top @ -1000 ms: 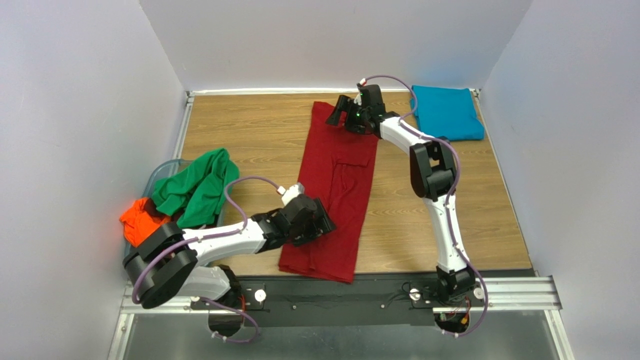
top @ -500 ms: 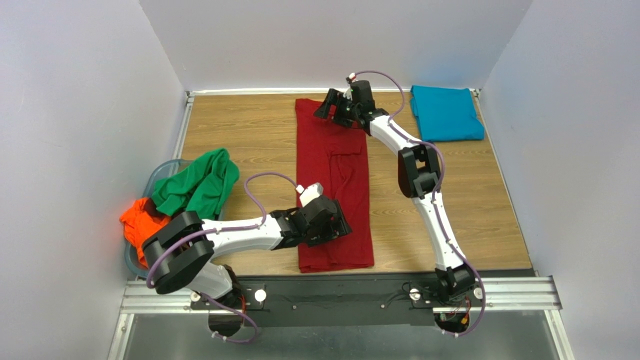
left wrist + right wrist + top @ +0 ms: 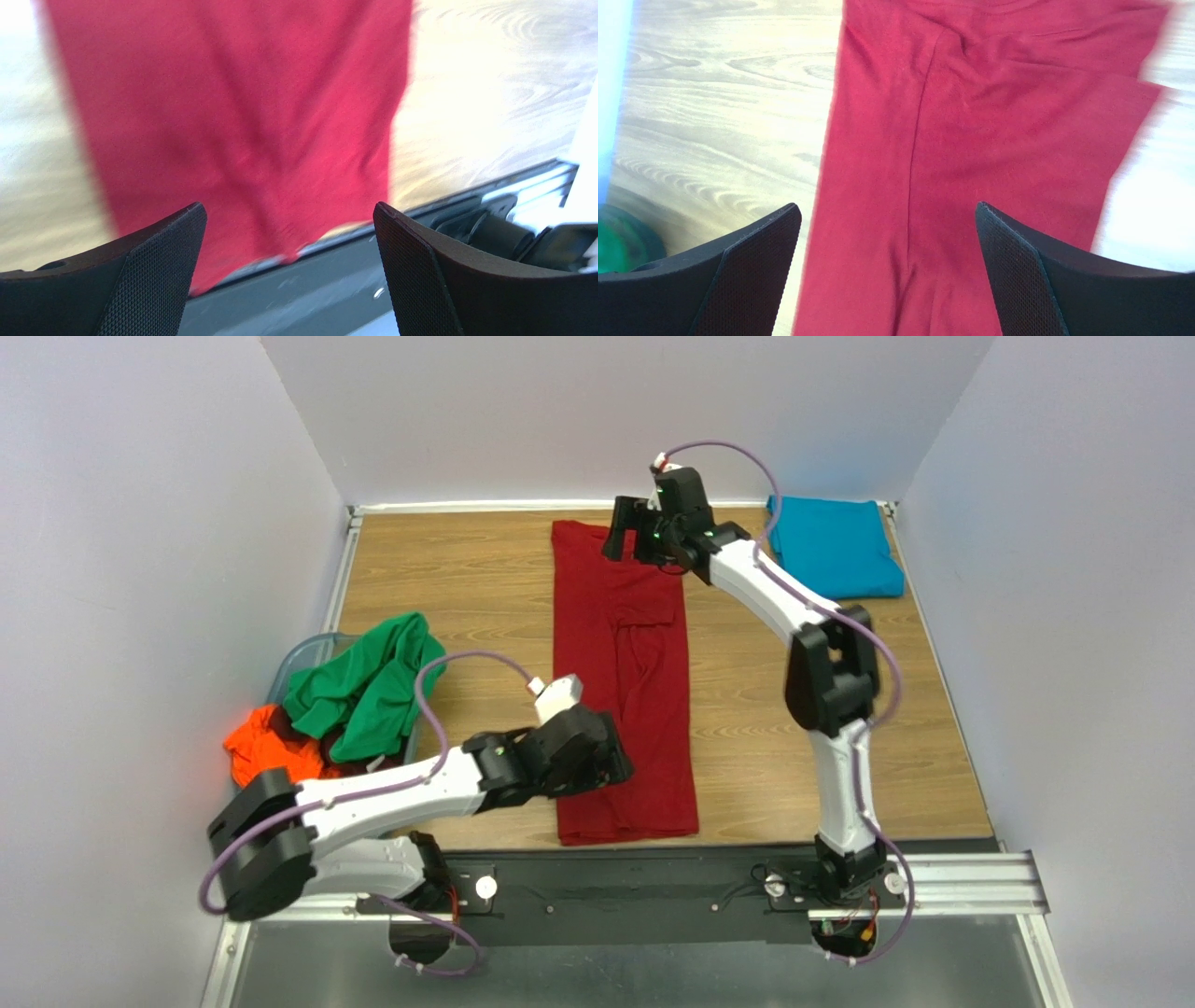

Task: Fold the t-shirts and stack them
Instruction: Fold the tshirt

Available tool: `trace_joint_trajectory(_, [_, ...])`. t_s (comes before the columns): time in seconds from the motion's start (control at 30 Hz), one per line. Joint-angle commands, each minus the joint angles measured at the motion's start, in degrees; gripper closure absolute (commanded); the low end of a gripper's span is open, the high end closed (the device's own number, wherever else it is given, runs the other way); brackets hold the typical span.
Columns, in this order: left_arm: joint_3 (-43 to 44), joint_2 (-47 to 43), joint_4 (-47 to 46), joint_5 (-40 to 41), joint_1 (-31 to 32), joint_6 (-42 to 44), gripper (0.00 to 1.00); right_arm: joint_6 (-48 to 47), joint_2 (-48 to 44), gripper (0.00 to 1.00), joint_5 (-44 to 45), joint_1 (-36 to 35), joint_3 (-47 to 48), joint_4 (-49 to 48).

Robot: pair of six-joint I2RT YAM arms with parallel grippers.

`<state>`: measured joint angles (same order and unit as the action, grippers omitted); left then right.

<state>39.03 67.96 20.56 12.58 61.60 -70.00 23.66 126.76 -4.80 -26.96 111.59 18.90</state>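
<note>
Now the dark red shirt (image 3: 624, 679) has been straightened from a slant into a long strip, laid flat on the counter (image 3: 463, 588). Left tool (image 3: 606, 759) at its near end and right tool (image 3: 627, 532) at its far end are spread wide, nothing held. A crosswise fold is judged next.

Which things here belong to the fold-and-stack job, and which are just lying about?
Job: dark red t-shirt, laid out as a long strip in the middle; folded teal-blue t-shirt, far right; green t-shirt and orange t-shirt, heaped at left.
Just there: clear tub under that heap; metal rail at the near edge.
</note>
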Motion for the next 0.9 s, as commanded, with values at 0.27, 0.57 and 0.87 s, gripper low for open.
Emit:
trace_joint_trajectory(0.27, [-14.85, -19.09, 11.44, -5.9, 1.06, -4.8, 0.08, 11.23, -36.81, 0.0, 12.63, -3.71, -47.41, -0.26])
trace_joint_trajectory(0.57, [-19.34, -18.4, 7.31, -9.15, 1.06, -7.26, 0.37, 12.73, -48.09, 0.0, 8.49, -3.89, -60.78, -0.26])
trace_joint_trajectory(0.87, [-19.25, -13.65, 3.97, -9.94, 1.06, -6.2, 0.87, 12.55, -51.08, 0.0, 2.69, -5.02, -65.35, 1.66])
